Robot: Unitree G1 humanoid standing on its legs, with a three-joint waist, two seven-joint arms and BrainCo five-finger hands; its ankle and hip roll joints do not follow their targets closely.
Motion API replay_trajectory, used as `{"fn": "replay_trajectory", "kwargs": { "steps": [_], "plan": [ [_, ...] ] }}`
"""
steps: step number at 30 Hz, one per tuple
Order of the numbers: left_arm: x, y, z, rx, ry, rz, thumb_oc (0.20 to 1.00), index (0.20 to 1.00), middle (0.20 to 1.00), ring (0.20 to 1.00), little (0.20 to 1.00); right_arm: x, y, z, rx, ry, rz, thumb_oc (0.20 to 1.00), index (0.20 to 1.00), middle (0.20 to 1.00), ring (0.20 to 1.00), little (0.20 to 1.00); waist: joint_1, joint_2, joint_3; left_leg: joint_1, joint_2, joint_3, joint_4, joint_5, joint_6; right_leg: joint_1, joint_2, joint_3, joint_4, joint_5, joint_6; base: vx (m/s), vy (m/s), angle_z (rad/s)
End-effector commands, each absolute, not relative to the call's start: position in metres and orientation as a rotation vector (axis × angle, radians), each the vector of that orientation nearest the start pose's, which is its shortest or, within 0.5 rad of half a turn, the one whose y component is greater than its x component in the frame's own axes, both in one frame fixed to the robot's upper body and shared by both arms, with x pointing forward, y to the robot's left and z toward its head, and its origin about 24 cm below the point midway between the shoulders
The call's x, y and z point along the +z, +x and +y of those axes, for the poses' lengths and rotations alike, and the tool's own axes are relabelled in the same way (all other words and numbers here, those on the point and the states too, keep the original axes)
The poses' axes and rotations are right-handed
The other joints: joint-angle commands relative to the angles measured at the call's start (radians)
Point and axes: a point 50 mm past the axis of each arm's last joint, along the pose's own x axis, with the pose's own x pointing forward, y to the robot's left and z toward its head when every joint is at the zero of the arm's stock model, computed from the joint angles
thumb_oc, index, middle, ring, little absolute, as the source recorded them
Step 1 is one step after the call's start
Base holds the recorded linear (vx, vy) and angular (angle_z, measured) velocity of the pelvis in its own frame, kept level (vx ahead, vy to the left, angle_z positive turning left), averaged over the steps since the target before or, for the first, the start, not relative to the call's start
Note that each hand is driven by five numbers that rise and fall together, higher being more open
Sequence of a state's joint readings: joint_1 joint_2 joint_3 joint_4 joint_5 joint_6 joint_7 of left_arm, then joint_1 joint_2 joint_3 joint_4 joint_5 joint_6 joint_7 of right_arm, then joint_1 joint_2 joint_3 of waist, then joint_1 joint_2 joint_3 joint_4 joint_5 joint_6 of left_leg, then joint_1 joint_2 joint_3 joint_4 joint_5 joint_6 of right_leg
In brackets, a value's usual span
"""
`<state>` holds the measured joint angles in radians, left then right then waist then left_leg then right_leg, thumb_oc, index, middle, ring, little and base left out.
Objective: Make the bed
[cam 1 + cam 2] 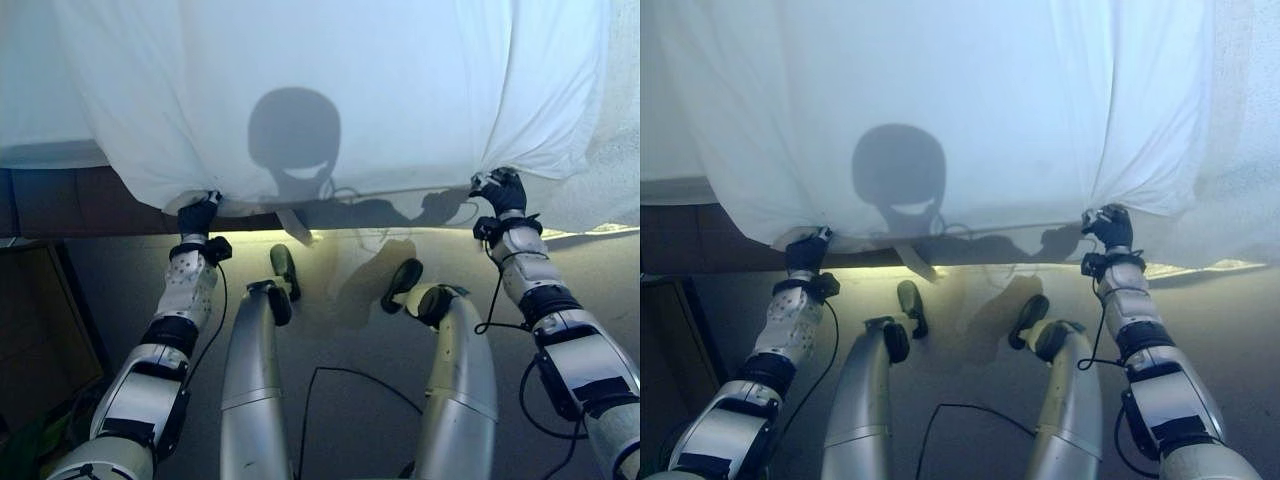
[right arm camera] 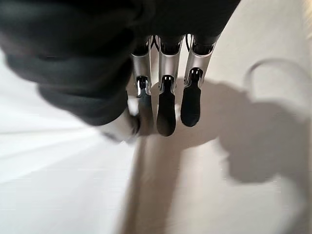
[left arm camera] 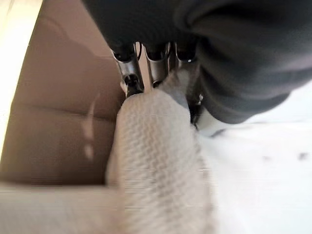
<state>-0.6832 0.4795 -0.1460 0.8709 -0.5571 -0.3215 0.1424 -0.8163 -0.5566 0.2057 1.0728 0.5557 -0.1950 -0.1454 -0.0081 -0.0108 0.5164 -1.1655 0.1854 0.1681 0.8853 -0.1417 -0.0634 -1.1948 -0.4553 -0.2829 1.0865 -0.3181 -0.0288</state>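
Note:
A white sheet [image 1: 330, 80] is spread over the bed and hangs past its near edge. My left hand [image 1: 197, 216] grips the sheet's near left corner. In the left wrist view its fingers [image 3: 130, 73] curl round a bunched roll of woven cloth [image 3: 156, 156]. My right hand [image 1: 503, 190] is at the near right corner, with taut folds fanning out from it. In the right wrist view its fingers [image 2: 165, 105] stand apart beside the sheet [image 2: 58, 185]. The sheet's near edge runs between the two hands.
The bed's dark brown side panel [image 1: 60, 200] shows under the sheet at the left. A rougher white cover [image 1: 620, 150] lies at the right. Grey floor [image 1: 350, 300] runs along the bed, and a dark piece of furniture [image 1: 30, 330] stands at the lower left.

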Motion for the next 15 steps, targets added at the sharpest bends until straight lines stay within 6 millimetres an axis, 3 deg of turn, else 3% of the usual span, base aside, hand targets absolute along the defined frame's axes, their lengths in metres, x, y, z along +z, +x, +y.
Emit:
{"fn": "replay_trajectory", "kwargs": {
  "steps": [1,6,7,10,11,15],
  "plan": [
    [-0.036,0.272,0.301,0.418,0.214,0.513,1.000,1.000,1.000,1.000,1.000,0.017,0.300,-0.340,-0.494,-0.265,0.459,1.000,1.000,1.000,1.000,1.000,0.002,0.001,0.004,-0.027,-0.060,0.094,0.069,-0.124,0.085,-0.049,0.043,0.004,-0.048,0.041,0.048,0.00,0.000,0.00],
    [-0.054,0.251,0.302,0.368,0.316,0.605,1.000,1.000,1.000,1.000,1.000,-0.005,0.275,-0.352,-0.466,-0.424,0.608,1.000,1.000,1.000,1.000,1.000,0.004,0.000,0.004,-0.003,-0.065,0.101,0.049,-0.122,0.093,-0.030,0.044,-0.001,-0.065,0.047,0.047,0.00,0.000,0.00],
    [-0.069,0.235,0.299,0.358,0.316,0.669,1.000,1.000,1.000,1.000,1.000,-0.019,0.258,-0.356,-0.471,-0.431,0.676,1.000,1.000,1.000,1.000,1.000,0.004,-0.003,0.004,0.020,-0.066,0.101,0.040,-0.127,0.098,-0.007,0.043,-0.003,-0.076,0.047,0.048,0.00,0.000,0.00],
    [-0.078,0.223,0.299,0.350,0.321,0.712,1.000,1.000,1.000,1.000,1.000,-0.031,0.242,-0.361,-0.471,-0.450,0.741,1.000,1.000,1.000,1.000,1.000,0.006,-0.002,0.004,0.050,-0.066,0.101,0.024,-0.130,0.102,0.025,0.044,-0.008,-0.094,0.049,0.048,0.00,0.000,0.00],
    [-0.087,0.211,0.299,0.328,0.348,0.768,1.000,1.000,1.000,1.000,1.000,-0.041,0.225,-0.366,-0.461,-0.504,0.828,1.000,1.000,1.000,1.000,1.000,0.008,-0.005,0.004,0.082,-0.071,0.102,0.003,-0.130,0.103,0.059,0.046,-0.014,-0.114,0.051,0.051,0.00,0.000,0.00],
    [-0.096,0.197,0.297,0.320,0.361,0.814,1.000,1.000,1.000,1.000,1.000,-0.051,0.207,-0.371,-0.472,-0.522,0.892,1.000,1.000,1.000,1.000,1.000,0.011,-0.006,0.004,0.160,-0.078,0.109,-0.047,-0.123,0.101,0.134,0.047,-0.034,-0.164,0.064,0.063,0.00,0.001,-0.01]
  ]
}}
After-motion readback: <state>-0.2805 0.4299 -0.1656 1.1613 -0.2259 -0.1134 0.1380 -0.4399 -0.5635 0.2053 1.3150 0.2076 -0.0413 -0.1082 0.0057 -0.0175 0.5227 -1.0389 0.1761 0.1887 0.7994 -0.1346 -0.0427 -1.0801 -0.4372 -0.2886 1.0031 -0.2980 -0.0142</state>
